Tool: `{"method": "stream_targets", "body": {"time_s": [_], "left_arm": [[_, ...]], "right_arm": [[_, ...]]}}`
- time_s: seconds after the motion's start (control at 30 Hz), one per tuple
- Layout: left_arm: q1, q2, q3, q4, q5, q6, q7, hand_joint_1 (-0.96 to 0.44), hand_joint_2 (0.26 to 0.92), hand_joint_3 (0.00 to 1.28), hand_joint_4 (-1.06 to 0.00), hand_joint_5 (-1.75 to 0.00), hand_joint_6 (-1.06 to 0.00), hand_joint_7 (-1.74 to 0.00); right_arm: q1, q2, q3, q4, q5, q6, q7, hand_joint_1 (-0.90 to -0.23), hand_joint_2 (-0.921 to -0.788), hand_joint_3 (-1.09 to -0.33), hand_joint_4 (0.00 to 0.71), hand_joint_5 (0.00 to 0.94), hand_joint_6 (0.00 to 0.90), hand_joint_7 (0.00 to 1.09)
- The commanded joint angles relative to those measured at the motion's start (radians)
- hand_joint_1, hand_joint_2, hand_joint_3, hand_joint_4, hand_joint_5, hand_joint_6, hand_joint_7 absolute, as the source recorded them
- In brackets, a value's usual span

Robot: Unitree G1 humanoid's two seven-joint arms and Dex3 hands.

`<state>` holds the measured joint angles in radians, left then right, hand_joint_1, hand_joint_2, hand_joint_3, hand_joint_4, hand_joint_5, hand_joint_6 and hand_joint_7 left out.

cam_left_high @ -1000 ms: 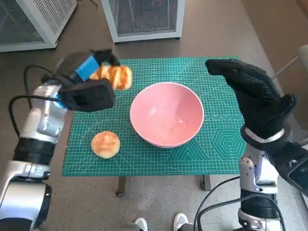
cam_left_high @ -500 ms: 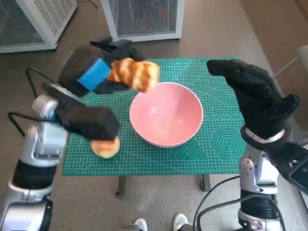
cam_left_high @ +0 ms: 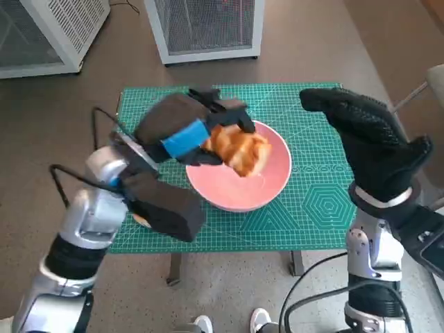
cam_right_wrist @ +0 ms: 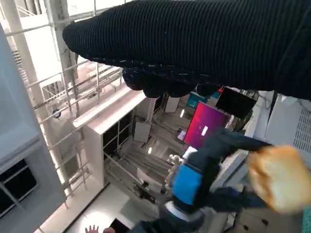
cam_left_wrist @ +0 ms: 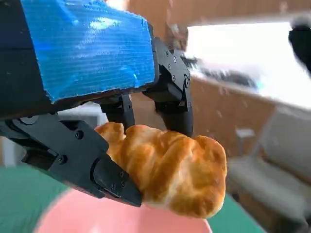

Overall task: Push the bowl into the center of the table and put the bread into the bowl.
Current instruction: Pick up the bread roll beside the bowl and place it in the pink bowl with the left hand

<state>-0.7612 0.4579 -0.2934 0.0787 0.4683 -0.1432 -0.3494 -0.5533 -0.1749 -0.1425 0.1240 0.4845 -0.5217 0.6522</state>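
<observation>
**Bread held over the bowl, release still to come**

Nearest the robot, close to the front edge of the green cutting mat [cam_left_high: 312, 208] that covers the desk, a round bun [cam_left_high: 142, 220] peeks out from behind the left forearm; most of it is hidden. To the right, the right hand [cam_left_high: 368, 139] in its knitted glove is raised above the mat's right side, fingers extended and together, holding nothing and touching nothing.

Further in, the pink bowl [cam_left_high: 267, 187] sits near the middle of the mat, so the pushing step looks done. The step in hand is the placing: the left hand [cam_left_high: 191, 132] grips a twisted, golden bread roll [cam_left_high: 239, 151] between its black fingers [cam_left_wrist: 114, 177], and the roll hangs above the bowl's left half. The left wrist view shows the fingers clamped on the roll's near end with the pink of the bowl below it.

The bowl's visible inside holds nothing; the roll appears not yet to rest in it, though contact cannot be ruled out from above.

The next move, as I judge it, calls for lowering the roll slightly toward the bowl's middle and parting the fingers, without nudging the rim.

At the far side, beyond the desk, white mesh-fronted cabinets [cam_left_high: 208, 28] stand on the floor.
</observation>
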Motion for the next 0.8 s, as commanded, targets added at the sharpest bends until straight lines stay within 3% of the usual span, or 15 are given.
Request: {"method": "stream_targets", "body": {"time_s": [0.03, 0.23, 0.33, 0.37, 0.4, 0.43, 0.5, 0.6, 0.8], "left_arm": [[-0.022, -0.017, -0.018, 0.067, -0.003, -0.041, -0.012, 0.00, 0.920, 0.06, -0.70, -1.19, -0.64, -1.12], [-0.022, -0.036, -0.033, 0.160, 0.004, -0.076, -0.007, 0.00, 0.920, 0.09, -0.65, -1.30, -0.62, -1.09], [-0.018, -0.040, -0.041, 0.190, 0.009, -0.069, -0.021, 0.00, 0.921, 0.19, -0.58, -1.36, -0.46, -1.24], [-0.016, -0.039, -0.043, 0.194, 0.013, -0.065, -0.025, -0.02, 0.883, 0.19, -0.47, -1.07, -0.38, -1.04], [-0.013, -0.035, -0.048, 0.197, 0.023, -0.062, -0.026, -0.03, 0.875, 0.18, -0.46, -0.92, -0.37, -0.93], [-0.011, -0.032, -0.051, 0.199, 0.030, -0.059, -0.027, -0.08, 0.859, 0.14, -0.40, -0.63, -0.34, -0.72], [-0.008, -0.028, -0.056, 0.192, 0.045, -0.043, -0.034, -0.16, 0.848, 0.07, -0.34, -0.26, -0.31, -0.45], [-0.002, -0.021, -0.058, 0.162, 0.066, -0.011, -0.052, -0.25, 0.835, 0.03, -0.27, -0.09, -0.28, -0.29], [0.015, 0.004, -0.045, 0.105, 0.079, -0.001, -0.073, -0.36, 0.834, 0.01, -0.16, -0.01, -0.22, -0.19]], "right_arm": [[0.030, -0.006, -0.006, -0.011, -0.017, -0.009, -0.005, -0.517, -0.921, -0.442, 0.392, 0.001, 0.122, 0.55], [0.039, -0.010, -0.015, -0.019, -0.023, -0.017, -0.014, -0.511, -0.921, -0.447, 0.391, 0.000, 0.124, 0.55], [0.044, -0.009, -0.017, -0.025, -0.030, -0.021, -0.020, -0.511, -0.921, -0.450, 0.391, 0.000, 0.125, 0.54], [0.045, -0.009, -0.018, -0.026, -0.032, -0.023, -0.022, -0.511, -0.921, -0.451, 0.391, 0.000, 0.126, 0.54], [0.046, -0.009, -0.018, -0.026, -0.034, -0.025, -0.025, -0.511, -0.921, -0.452, 0.391, 0.000, 0.126, 0.54], [0.047, -0.009, -0.018, -0.027, -0.036, -0.027, -0.027, -0.510, -0.921, -0.456, 0.392, 0.000, 0.127, 0.54], [0.049, -0.008, -0.017, -0.029, -0.041, -0.031, -0.032, -0.509, -0.921, -0.464, 0.392, 0.000, 0.128, 0.54], [0.050, -0.006, -0.014, -0.031, -0.051, -0.038, -0.042, -0.507, -0.921, -0.474, 0.392, 0.000, 0.129, 0.54], [0.049, -0.005, -0.008, -0.032, -0.066, -0.041, -0.056, -0.501, -0.921, -0.482, 0.391, 0.000, 0.130, 0.53]]}}
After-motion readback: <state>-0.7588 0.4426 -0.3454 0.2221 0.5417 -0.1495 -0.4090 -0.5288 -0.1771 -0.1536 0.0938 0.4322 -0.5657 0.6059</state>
